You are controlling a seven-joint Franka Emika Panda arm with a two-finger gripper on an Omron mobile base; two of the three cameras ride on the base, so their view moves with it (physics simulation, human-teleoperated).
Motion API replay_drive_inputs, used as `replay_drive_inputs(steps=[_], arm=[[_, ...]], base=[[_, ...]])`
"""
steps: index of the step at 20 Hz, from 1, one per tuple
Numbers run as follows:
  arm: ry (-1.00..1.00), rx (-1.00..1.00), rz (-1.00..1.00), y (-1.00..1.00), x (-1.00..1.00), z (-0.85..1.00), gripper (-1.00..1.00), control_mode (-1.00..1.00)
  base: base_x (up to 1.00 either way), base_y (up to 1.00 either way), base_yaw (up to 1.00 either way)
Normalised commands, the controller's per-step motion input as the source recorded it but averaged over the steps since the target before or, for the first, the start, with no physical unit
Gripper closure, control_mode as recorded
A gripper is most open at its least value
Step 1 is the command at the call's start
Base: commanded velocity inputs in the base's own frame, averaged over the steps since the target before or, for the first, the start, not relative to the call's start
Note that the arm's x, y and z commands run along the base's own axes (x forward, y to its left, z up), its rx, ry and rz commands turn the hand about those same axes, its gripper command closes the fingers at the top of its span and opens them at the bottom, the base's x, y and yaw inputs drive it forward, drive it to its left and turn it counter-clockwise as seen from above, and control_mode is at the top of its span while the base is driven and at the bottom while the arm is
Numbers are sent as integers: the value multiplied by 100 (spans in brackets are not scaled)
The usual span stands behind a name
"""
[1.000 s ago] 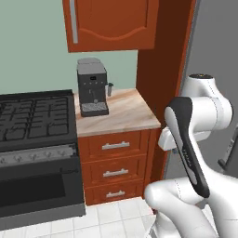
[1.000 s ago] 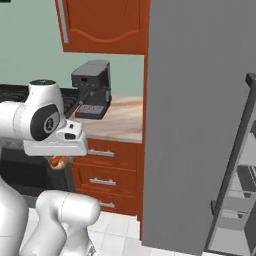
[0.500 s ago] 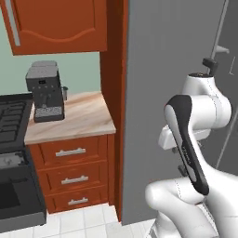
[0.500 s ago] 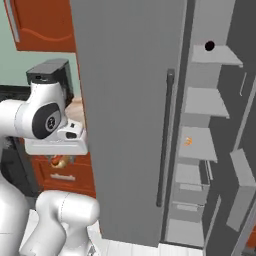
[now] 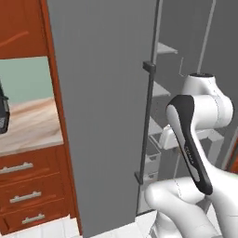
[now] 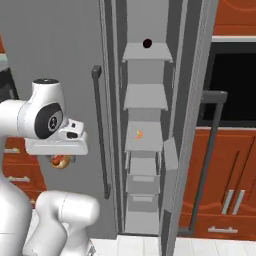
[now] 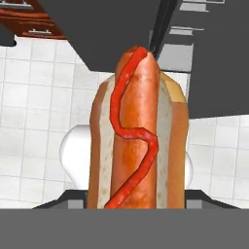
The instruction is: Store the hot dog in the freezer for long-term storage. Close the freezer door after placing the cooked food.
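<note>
The hot dog (image 7: 136, 131), a tan bun with a red sausage and a ketchup squiggle, stands lengthwise in the hand view, and my gripper is shut on it with a fingertip in view on each side of the bun. From the right base view it is a small orange lump (image 6: 60, 162) under my hand, with the gripper (image 6: 62, 156) at mid-height left of the freezer (image 6: 144, 97). The freezer stands open with white shelves and drawers. The freezer door (image 6: 192, 125) is swung out to the right, seen edge-on with its dark handle (image 6: 212, 150).
The wider grey fridge door (image 5: 102, 107) is closed, its dark vertical handle (image 5: 148, 121) close beside my arm. A small orange item (image 6: 139, 134) lies on a middle freezer shelf. A dark built-in oven (image 6: 235, 85) and wood cabinets (image 6: 230, 190) are right of the freezer door.
The whole picture has shifted: the base has moved right, from the counter with the coffee machine to the open freezer. The hot dog has stayed in the gripper.
</note>
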Motion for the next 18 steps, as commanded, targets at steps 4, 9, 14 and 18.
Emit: replay_drive_inputs(steps=[4,9,14,18], arm=[[0,0,0,0,0,0,100,100],[0,0,0,0,0,0,100,100],[0,0,0,0,0,0,100,100],[0,0,0,0,0,0,100,100]], base=[[1,-31,-50],[11,-9,-55],[13,16,-15],[24,0,0]])
